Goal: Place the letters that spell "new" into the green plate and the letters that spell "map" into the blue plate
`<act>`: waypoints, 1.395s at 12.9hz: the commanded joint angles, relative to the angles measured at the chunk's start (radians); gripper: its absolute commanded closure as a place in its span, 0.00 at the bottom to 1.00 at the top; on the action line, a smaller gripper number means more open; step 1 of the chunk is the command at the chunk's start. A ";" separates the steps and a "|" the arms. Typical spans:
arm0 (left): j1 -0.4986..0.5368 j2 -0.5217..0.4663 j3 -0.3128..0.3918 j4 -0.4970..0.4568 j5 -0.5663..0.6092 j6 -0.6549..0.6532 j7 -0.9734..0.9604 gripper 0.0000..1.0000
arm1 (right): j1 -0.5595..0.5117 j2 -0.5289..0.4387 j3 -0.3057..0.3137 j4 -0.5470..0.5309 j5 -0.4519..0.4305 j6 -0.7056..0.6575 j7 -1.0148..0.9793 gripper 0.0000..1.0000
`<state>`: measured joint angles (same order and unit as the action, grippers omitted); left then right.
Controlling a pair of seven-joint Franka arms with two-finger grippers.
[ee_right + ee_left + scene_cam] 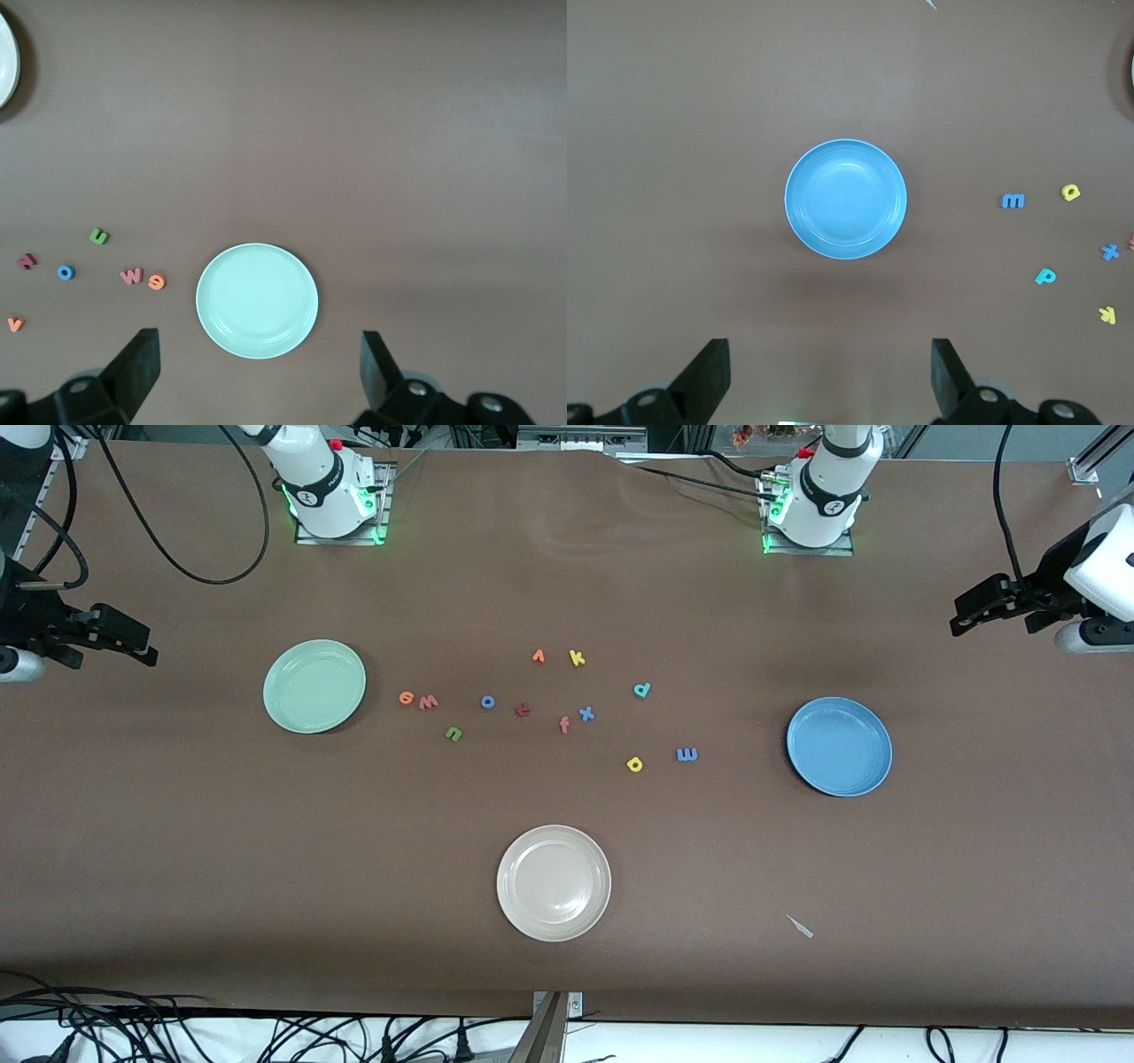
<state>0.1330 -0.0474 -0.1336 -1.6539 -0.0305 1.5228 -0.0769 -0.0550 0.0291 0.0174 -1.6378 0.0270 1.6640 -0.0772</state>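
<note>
While both my arms wait raised at the bench ends, left gripper and right gripper hold jaws apart, empty. Green plate and blue plate look bare; all twelve letters lie scattered between them.
</note>
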 commanded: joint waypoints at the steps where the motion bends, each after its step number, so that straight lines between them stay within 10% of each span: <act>1: 0.010 -0.028 -0.008 -0.012 0.024 0.007 0.023 0.00 | -0.003 -0.005 0.007 -0.010 -0.015 0.008 0.008 0.00; 18: 0.010 -0.026 -0.009 -0.026 0.015 0.020 0.031 0.00 | -0.005 -0.005 0.006 -0.008 -0.007 -0.003 0.008 0.00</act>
<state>0.1354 -0.0548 -0.1345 -1.6574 -0.0305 1.5290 -0.0692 -0.0551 0.0328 0.0173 -1.6378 0.0270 1.6631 -0.0768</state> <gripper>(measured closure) 0.000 0.000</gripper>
